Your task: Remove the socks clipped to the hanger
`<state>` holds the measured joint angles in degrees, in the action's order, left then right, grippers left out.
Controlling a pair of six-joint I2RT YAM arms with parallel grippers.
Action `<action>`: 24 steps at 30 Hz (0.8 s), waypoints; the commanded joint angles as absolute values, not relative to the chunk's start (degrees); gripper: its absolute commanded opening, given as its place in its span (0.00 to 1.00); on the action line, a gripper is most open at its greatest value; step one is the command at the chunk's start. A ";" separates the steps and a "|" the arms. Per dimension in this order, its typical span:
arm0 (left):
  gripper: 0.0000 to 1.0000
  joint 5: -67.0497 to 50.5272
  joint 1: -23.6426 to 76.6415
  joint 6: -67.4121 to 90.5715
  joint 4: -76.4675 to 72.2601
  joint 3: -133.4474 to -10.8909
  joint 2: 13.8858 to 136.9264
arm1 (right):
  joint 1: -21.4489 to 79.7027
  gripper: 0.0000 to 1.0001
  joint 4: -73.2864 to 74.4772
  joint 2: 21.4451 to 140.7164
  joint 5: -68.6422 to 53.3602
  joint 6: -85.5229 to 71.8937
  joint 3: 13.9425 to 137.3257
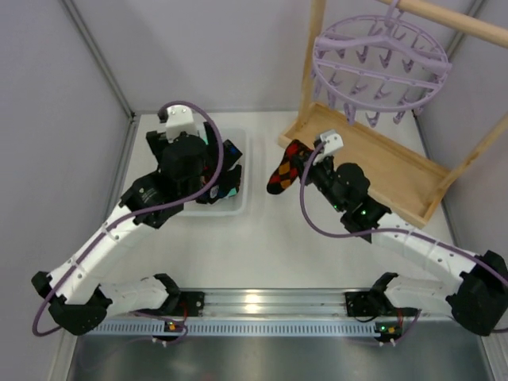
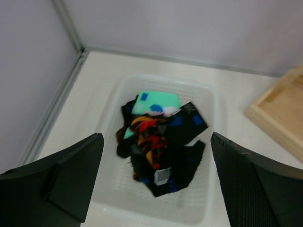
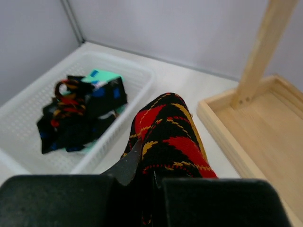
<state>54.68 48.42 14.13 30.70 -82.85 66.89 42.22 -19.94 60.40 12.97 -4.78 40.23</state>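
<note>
My right gripper (image 1: 305, 168) is shut on a black sock with red and yellow diamonds (image 1: 284, 168), held above the table between the basket and the wooden tray; the sock is in the lower middle of the right wrist view (image 3: 173, 137). The lavender hanger (image 1: 379, 63) hangs at the top right with no socks on its pegs. My left gripper (image 1: 221, 171) is open and empty above the white basket (image 1: 238, 208). In the left wrist view a pile of socks (image 2: 158, 142), black, teal and diamond-patterned, lies in the basket (image 2: 199, 208) between my spread fingers (image 2: 71, 175).
A light wooden frame with a tray base (image 1: 397, 171) stands at the right under the hanger; its post (image 3: 258, 52) rises close to my right gripper. Grey walls close in the left and back.
</note>
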 commanded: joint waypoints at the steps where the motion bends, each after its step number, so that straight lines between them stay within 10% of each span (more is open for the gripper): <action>1: 0.98 54.14 42.39 24.93 41.29 -76.66 58.93 | 42.71 0.00 -23.03 67.57 4.40 -5.89 50.34; 18: 0.98 61.00 36.30 29.43 54.40 -63.38 31.56 | 54.84 0.00 16.48 137.79 3.86 -5.97 128.10; 24: 0.98 59.42 37.18 33.40 53.88 -58.36 27.07 | 54.76 0.00 14.58 142.81 6.07 -12.04 124.53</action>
